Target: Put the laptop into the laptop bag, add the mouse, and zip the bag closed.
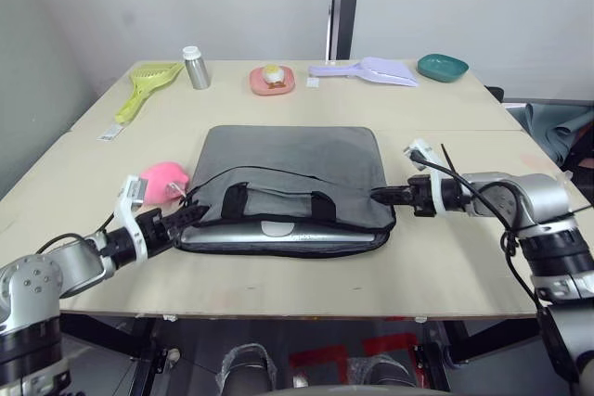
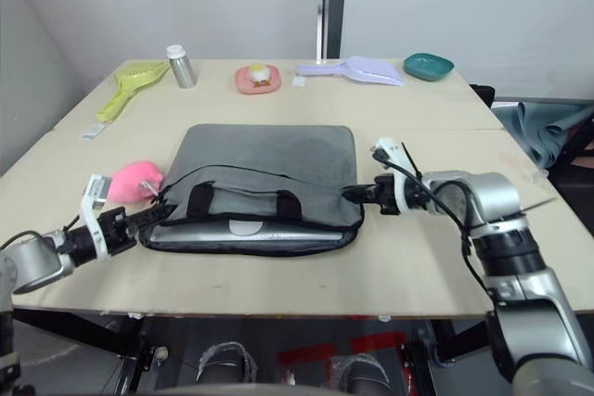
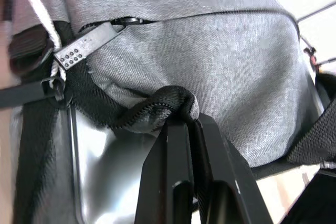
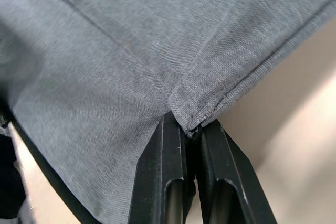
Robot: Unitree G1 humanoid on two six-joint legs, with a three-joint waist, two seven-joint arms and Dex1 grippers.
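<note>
Both grippers pinch the laptop bag (image 1: 297, 169) — left gripper (image 1: 195, 213) on its black zipper edge, right gripper (image 1: 379, 196) on its grey fabric corner — with the laptop (image 1: 278, 234) lying inside.

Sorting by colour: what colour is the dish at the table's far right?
Teal; the dish shows best in the left eye view.

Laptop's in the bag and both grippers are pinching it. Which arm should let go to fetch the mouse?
Neither: the mouse is already in the bag, on the laptop. The left gripper pinches the laptop bag at its black edging near the pink plush; the right gripper pinches its right corner.
</note>
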